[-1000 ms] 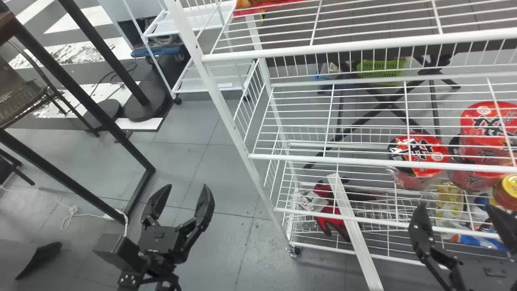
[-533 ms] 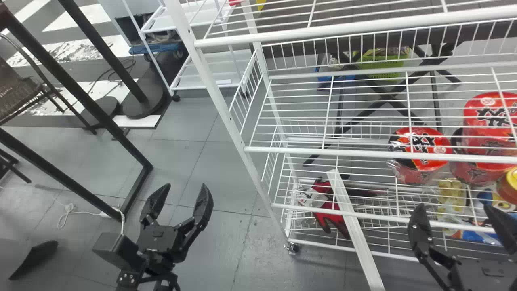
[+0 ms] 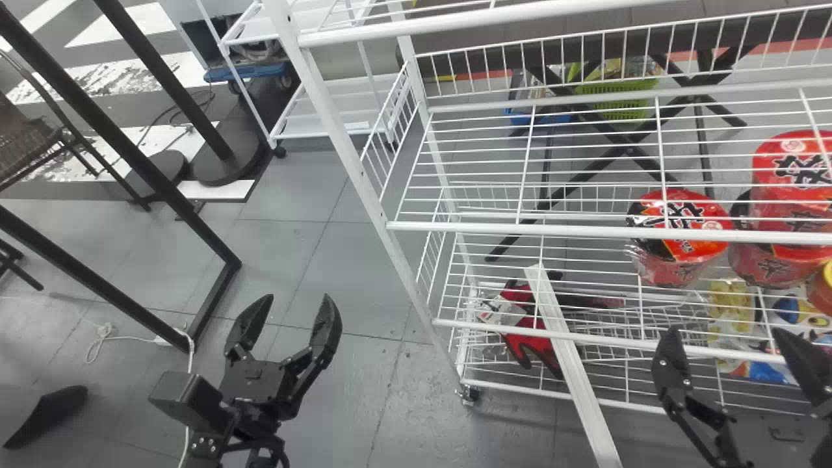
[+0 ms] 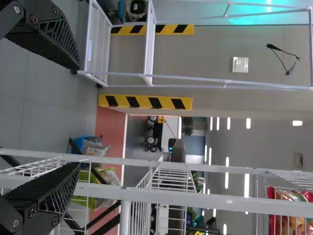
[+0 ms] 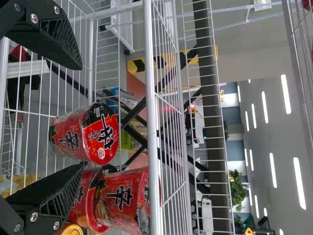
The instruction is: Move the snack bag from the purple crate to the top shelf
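Rack with raised rails; both end effectors free

White wire rack (image 3: 341,130): raised front rails and a near-left corner post, hard edges on which film could snag; a bag should pass well above the rail. Open floor (image 3: 364,260) beyond the post leaves the left arm room.
Left end effector (image 3: 298,298): fingers apart, nothing between, over floor beside the rack.
Right end effector (image 3: 725,329): fingers apart, nothing between, at the rack's lower front.
Red noodle tubs (image 3: 689,224): rigid-looking, behind the wires; likely to restrict the right side.
Red snack bag (image 4: 288,210): on an upper tier; whether it is the one to move, cannot tell. Presumably light, soft, slippery, contents crushable; best taken broadly across the middle, lightly.
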Controlling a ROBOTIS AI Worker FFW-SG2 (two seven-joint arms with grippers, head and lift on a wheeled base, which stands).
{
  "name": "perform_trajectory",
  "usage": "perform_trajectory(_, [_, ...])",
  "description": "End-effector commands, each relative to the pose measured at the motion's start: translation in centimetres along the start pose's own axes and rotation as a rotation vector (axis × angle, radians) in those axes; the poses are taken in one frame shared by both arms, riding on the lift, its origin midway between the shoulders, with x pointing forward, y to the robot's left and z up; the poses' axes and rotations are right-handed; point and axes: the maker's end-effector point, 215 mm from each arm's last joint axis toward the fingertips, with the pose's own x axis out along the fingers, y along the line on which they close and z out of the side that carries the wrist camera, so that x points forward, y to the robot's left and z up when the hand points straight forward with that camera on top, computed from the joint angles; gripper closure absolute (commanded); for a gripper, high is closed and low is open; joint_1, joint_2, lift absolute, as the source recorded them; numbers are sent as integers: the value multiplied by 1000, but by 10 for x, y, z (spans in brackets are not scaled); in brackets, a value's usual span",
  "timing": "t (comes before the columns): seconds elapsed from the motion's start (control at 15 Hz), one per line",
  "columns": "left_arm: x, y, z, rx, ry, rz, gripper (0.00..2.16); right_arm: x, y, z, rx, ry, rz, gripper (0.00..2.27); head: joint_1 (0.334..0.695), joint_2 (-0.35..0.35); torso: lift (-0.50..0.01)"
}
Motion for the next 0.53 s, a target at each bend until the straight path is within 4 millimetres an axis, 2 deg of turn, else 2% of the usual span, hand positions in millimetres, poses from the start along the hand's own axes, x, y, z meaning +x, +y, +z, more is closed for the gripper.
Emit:
perform_trajectory(0.0, [1, 1, -1, -1, 1, 2, 130, 1, 0, -1, 0, 1, 1, 97, 695, 350, -404])
perform_trajectory(0.47, [4, 0, -2, -4, 0, 2, 130, 4, 0, -1, -4, -2, 2, 97, 695, 350, -432])
